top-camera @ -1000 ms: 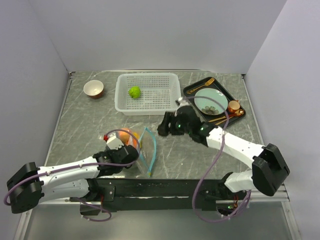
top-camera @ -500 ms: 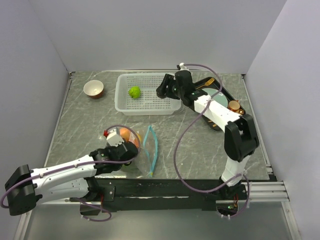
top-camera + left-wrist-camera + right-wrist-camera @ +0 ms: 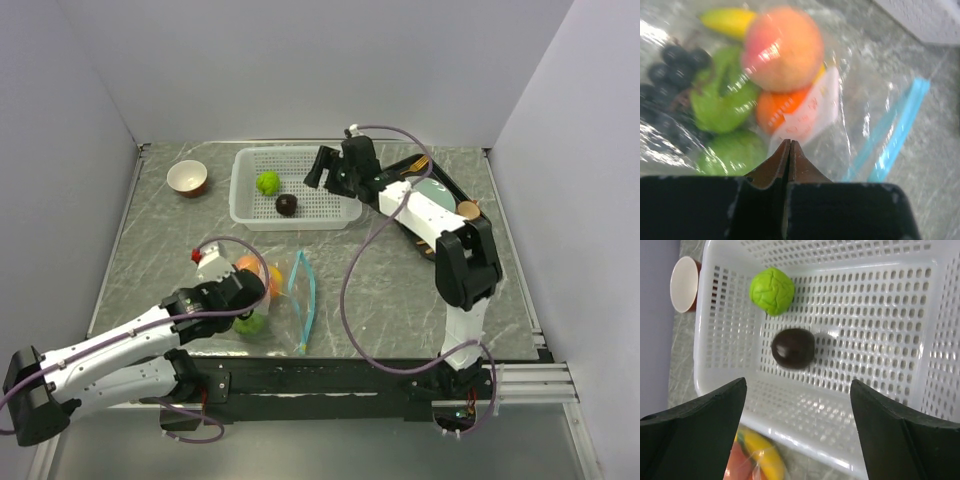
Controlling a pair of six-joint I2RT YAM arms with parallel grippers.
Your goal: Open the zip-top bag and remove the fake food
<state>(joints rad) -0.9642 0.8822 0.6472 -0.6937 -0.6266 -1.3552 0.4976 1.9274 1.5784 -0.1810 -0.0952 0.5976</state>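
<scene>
The zip-top bag point(image 3: 285, 305), clear with a teal zip strip point(image 3: 892, 135), lies near the table's front. Inside it I see fake food: a peach point(image 3: 782, 47), an orange point(image 3: 777, 107), green pieces point(image 3: 722, 102), a banana point(image 3: 730, 21) and dark grapes point(image 3: 670, 67). My left gripper point(image 3: 790, 143) is shut, its tips pinching the bag's film beside a white label. A green ball point(image 3: 772, 290) and a dark brownish piece point(image 3: 793, 348) lie in the white basket point(image 3: 815, 440). My right gripper point(image 3: 797, 384) hangs open above the basket's right part, holding nothing.
A small bowl point(image 3: 187, 177) stands left of the basket point(image 3: 245, 195). At the back right is a black tray point(image 3: 449, 182) with a pale-green plate point(image 3: 430, 187) and a copper cup point(image 3: 466, 209), partly covered by my right arm.
My right arm swung from the table's middle to above the basket and its jaws widened; the dark piece now lies in the basket. My left gripper shifted slightly left on the bag.
</scene>
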